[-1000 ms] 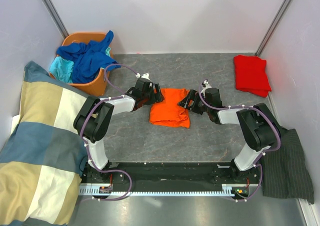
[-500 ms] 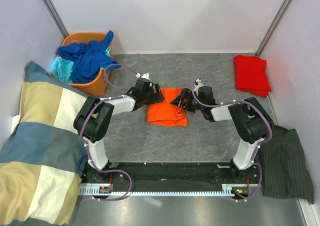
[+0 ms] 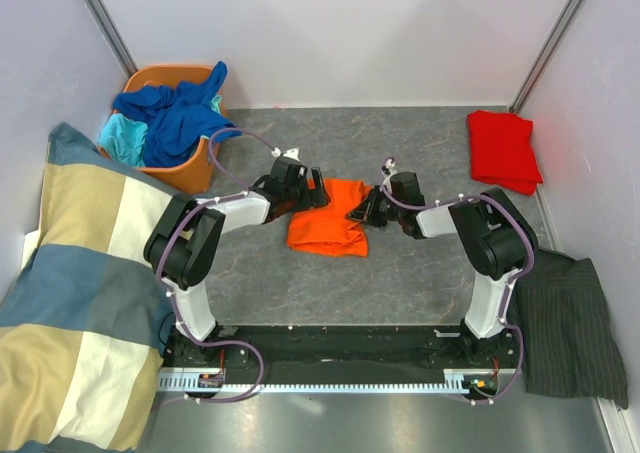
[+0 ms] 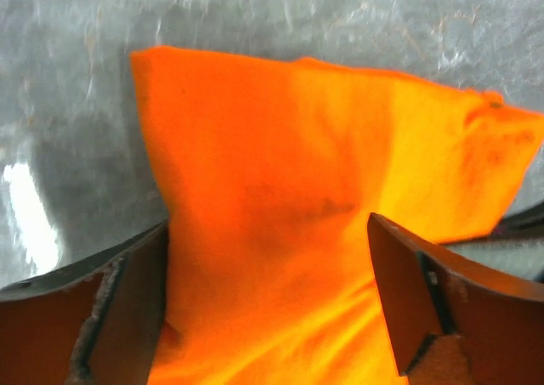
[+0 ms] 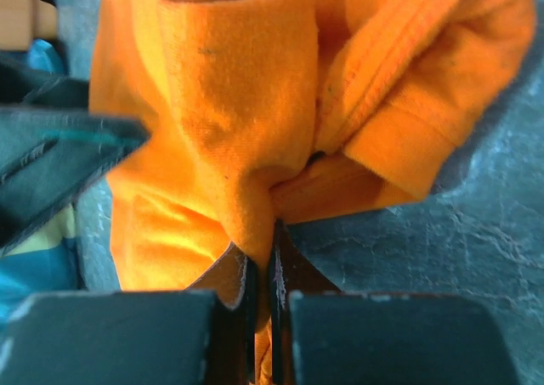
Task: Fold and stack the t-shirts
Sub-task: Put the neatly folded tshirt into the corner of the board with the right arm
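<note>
Your orange t-shirt point(image 3: 327, 228) lying between the two arms, your right gripper point(image 5: 259, 270) clamped on a fold at its edge, your left gripper point(image 4: 270, 317) spread wide over its opposite side, red t-shirt point(image 3: 503, 149) folded far right, blue t-shirts point(image 3: 180, 118) in the basket point(image 3: 198, 178).

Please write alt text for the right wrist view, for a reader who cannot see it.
The right gripper has its jaws shut on a bunched fold of the orange shirt, which lies on a grey table.
</note>
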Robot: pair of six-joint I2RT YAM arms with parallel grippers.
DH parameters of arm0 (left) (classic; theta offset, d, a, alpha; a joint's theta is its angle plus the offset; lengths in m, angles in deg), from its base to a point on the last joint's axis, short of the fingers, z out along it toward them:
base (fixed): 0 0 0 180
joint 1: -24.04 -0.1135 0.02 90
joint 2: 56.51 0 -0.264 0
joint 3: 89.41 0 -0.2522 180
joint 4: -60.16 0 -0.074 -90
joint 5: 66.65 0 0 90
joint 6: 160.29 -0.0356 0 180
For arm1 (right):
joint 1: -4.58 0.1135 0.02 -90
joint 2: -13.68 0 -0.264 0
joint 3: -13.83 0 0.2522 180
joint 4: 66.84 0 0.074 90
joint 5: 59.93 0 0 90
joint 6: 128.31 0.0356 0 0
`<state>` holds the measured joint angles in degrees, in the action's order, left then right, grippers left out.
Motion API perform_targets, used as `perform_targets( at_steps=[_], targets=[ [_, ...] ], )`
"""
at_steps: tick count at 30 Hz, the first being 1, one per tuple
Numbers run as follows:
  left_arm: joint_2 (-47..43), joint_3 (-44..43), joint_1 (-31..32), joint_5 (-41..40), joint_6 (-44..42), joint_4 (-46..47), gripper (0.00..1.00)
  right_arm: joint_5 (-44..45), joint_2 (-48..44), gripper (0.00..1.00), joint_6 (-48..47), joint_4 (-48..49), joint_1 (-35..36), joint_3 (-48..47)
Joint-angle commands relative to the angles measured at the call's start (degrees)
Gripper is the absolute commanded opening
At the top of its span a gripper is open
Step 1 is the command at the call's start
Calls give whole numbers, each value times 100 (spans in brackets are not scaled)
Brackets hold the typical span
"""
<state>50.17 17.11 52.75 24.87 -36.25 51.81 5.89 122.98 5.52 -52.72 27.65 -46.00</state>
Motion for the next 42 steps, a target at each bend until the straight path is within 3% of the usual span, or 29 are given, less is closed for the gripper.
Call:
perform_targets(
  at_steps=[1, 8, 11, 16, 20, 29, 42],
  targets=[
    [-723, 189, -14, -353, -47, -1507, 100, 642, 23, 0, -796, -1853, 48, -464],
    [-2201, 171, -208, -626, -161, -1999, 100, 2118, -128, 0, -2027, -4156, -171, -2352],
    [-2501, 294, -252, -609, -196, -2132, 100, 2830, 258, 0, -2545, -5272, -451, -3886],
    [-2844, 575, -252, -258, -21, -2316, 100, 4244, 1005, 0, -3372, -6584, -672, -5508],
    [-3135, 883, -243, -178, 32, -2369, 100, 4922, 1322, 0, -3610, -6909, -952, -6395],
    [-3293, 1085, -252, -178, -20, -2518, 100, 5968, 1796, 0, -4251, -6963, -1357, -7126],
    [-3153, 1147, -252, -178, 67, -2563, 100, 6365, 2272, 0, -5375, -6217, -1780, -8208]
  ],
)
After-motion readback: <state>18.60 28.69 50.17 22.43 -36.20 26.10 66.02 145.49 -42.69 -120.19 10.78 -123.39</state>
